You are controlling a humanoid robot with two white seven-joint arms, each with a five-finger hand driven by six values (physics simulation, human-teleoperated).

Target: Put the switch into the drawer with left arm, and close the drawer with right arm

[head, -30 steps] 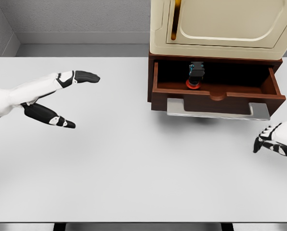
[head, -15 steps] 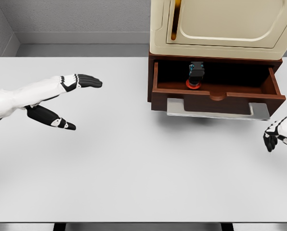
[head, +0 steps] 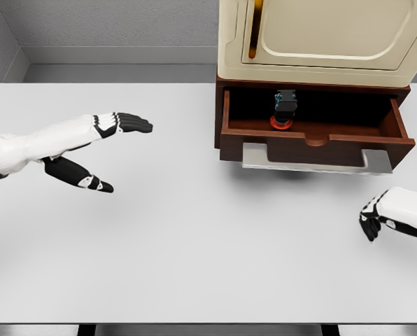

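The switch point(head: 285, 108), a black block with a red base, lies inside the open brown drawer point(head: 313, 140) under the cream cabinet. My left hand point(head: 114, 150) hovers over the table well left of the drawer, fingers spread and holding nothing. At the right edge, my right hand point(head: 371, 217) sits below the drawer's front right corner, fingers curled downward and empty.
A cream cabinet point(head: 320, 35) with a gold handle stands above the drawer at the back right. A grey metal handle plate point(head: 313, 159) runs along the drawer front. The white table point(head: 208, 245) spreads in front of both hands.
The left hand drifted slightly right and down, still spread. The right hand moved right toward the frame edge, then came back left and lower.
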